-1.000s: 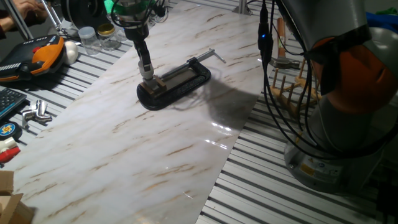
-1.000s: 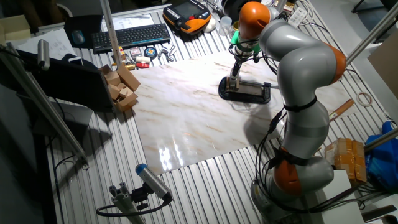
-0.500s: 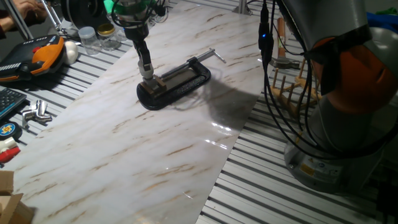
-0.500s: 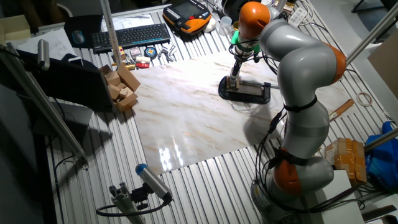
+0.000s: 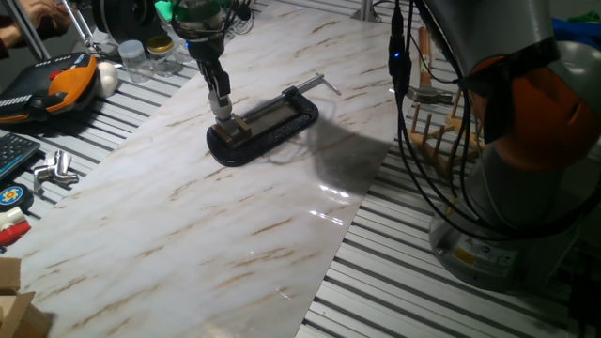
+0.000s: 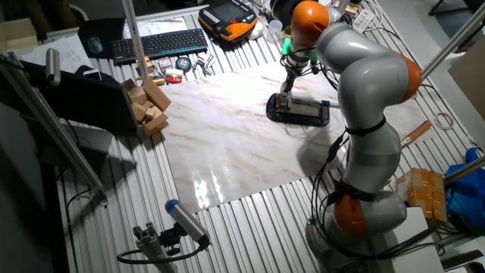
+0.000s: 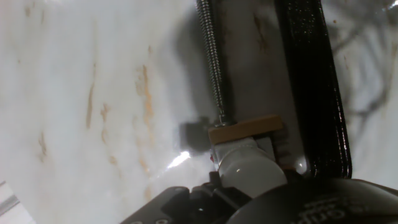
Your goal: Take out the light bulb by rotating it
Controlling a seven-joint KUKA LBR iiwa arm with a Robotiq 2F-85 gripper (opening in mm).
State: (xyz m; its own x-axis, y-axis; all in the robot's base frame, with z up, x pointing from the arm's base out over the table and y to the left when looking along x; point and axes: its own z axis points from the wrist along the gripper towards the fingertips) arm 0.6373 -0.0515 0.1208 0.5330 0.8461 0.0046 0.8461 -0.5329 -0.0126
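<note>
I count one light bulb (image 7: pixel 249 169) and one black C-clamp (image 5: pixel 268 125) on the bench (image 5: pixel 188 225). My pincer (image 5: pixel 222 108) is clamped on the bulb at the clamp's end; the hand view shows its white dome.

We are in a robotics lab.
Upper left we see a keyboard (image 6: pixel 158 42) and teach pendant (image 6: pixel 227 17) on the slatted worktop (image 6: pixel 250 220).

light bulb (image 7: pixel 249 167): 1 | C-clamp (image 5: pixel 272 122): 1 | glass jars (image 5: pixel 131 54): 2 | keyboard (image 6: pixel 159 43): 1
</note>
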